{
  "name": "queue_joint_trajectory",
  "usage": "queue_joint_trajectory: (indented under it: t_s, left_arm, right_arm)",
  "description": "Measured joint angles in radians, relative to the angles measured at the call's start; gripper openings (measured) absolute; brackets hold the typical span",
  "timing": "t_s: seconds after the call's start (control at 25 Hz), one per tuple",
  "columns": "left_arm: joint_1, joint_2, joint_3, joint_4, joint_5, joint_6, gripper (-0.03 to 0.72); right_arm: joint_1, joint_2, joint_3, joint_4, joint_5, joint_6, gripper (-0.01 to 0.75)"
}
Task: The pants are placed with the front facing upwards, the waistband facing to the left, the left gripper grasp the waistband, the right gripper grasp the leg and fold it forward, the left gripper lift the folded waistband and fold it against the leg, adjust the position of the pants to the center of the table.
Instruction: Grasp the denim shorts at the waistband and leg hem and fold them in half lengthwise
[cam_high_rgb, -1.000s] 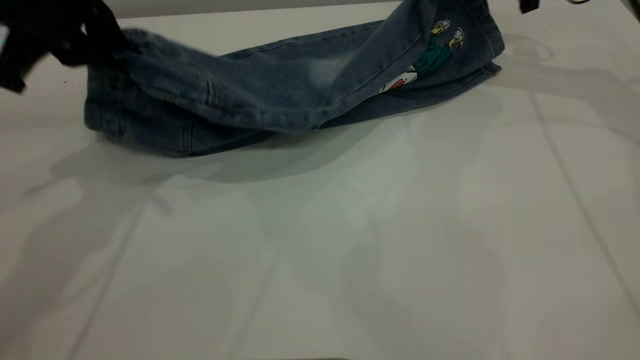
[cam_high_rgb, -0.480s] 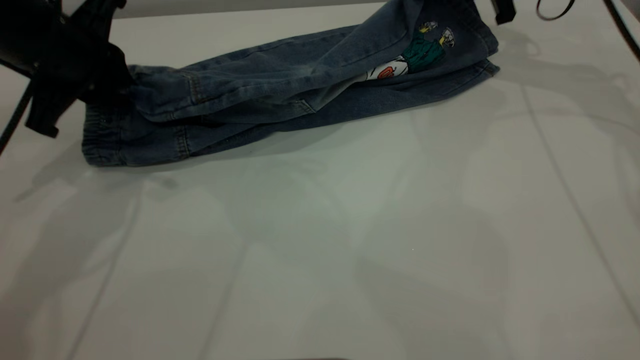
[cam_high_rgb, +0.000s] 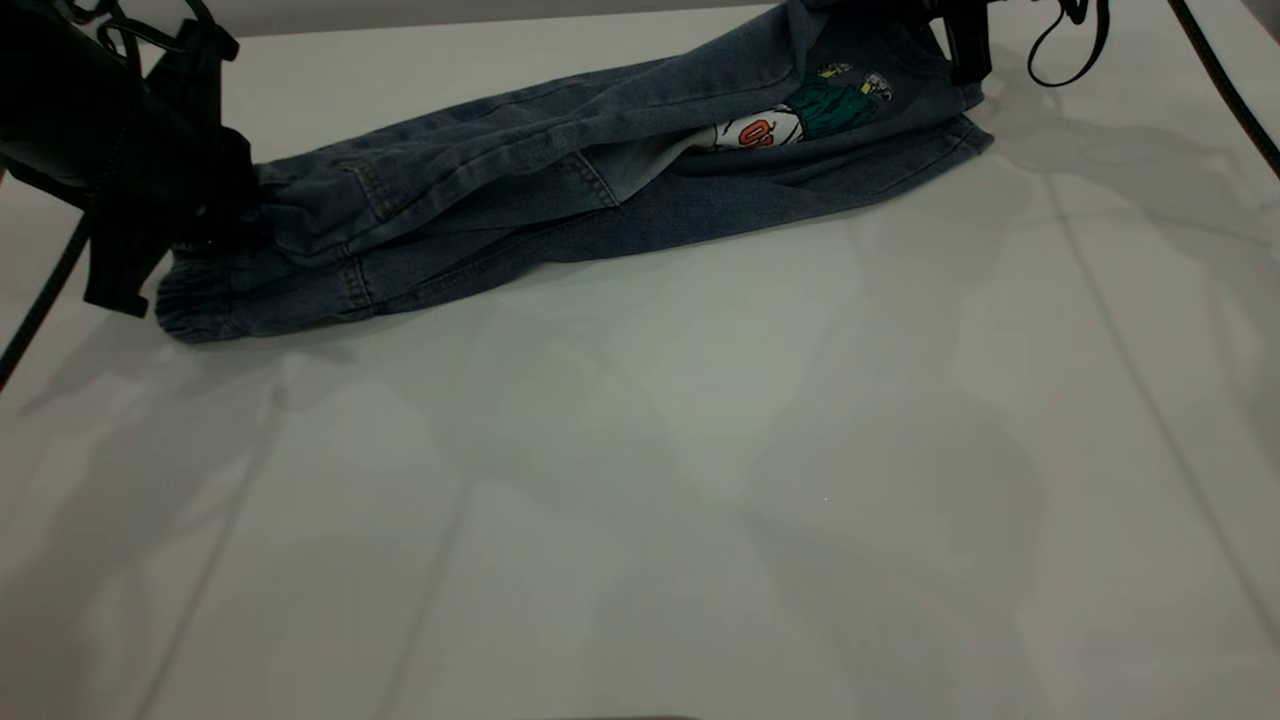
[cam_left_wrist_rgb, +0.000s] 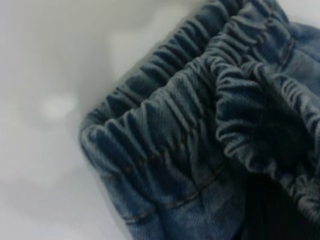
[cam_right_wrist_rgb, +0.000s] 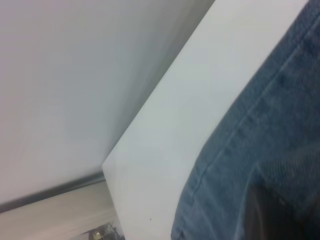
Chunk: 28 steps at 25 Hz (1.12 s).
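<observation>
The blue denim pants (cam_high_rgb: 560, 200) lie folded lengthwise across the far part of the white table (cam_high_rgb: 700, 480). The puckered waistband (cam_high_rgb: 200, 305) is at the left end, and the left wrist view is filled by the waistband (cam_left_wrist_rgb: 165, 135). My left gripper (cam_high_rgb: 235, 205) is low at that end, shut on the waistband's upper layer. The leg (cam_high_rgb: 880, 110) with its cartoon print (cam_high_rgb: 790, 120) is at the far right. My right gripper (cam_high_rgb: 965, 45) holds the leg's hem there, with its tips hidden in the cloth. The right wrist view shows the leg (cam_right_wrist_rgb: 270, 130) draped over a dark fingertip (cam_right_wrist_rgb: 270, 217).
The table's far edge (cam_right_wrist_rgb: 150, 150) runs just behind the leg's hem. Black cables (cam_high_rgb: 1080, 40) hang from the right arm at the top right. A wide stretch of bare tabletop lies in front of the pants.
Both grippers have come down. The lifted upper half of the pants has settled onto the lower half, and the print on the leg has turned more into view.
</observation>
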Motion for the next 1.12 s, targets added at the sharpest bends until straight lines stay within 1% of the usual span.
queue_joint_trajectory:
  t_s: [0.12,0.4,0.56,0.68,0.8,0.92,1.04,1.12]
  left_arm:
    - [0.002,0.002,-0.018,0.055,-0.002,0.002,0.087]
    - [0.013,0.003,-0.081,0.318,0.0,0.006,0.092]
    - [0.013,0.008,-0.086,0.341,0.001,0.004,0.1]
    - [0.013,0.008,-0.087,0.314,-0.008,0.004,0.123]
    - [0.02,0.008,-0.087,0.257,-0.041,0.003,0.185]
    - [0.039,0.008,-0.087,0.22,-0.073,-0.004,0.291]
    - [0.065,0.008,-0.087,0.219,-0.08,-0.005,0.399]
    - [0.079,0.008,-0.087,0.221,-0.082,-0.004,0.45]
  right_arm:
    - [0.0,0.006,-0.012,-0.001,0.002,0.004,0.025]
    - [0.0,0.006,-0.016,-0.001,0.003,0.009,0.025]
    - [0.0,0.006,-0.016,-0.002,0.003,0.007,0.025]
    - [0.0,0.006,-0.016,-0.003,0.003,0.002,0.025]
    - [0.0,0.006,-0.016,-0.011,0.003,0.002,0.025]
    - [0.0,0.006,-0.016,-0.02,0.004,0.002,0.025]
    - [0.0,0.006,-0.016,-0.023,0.004,0.002,0.025]
    - [0.0,0.006,-0.016,-0.025,0.006,0.002,0.025]
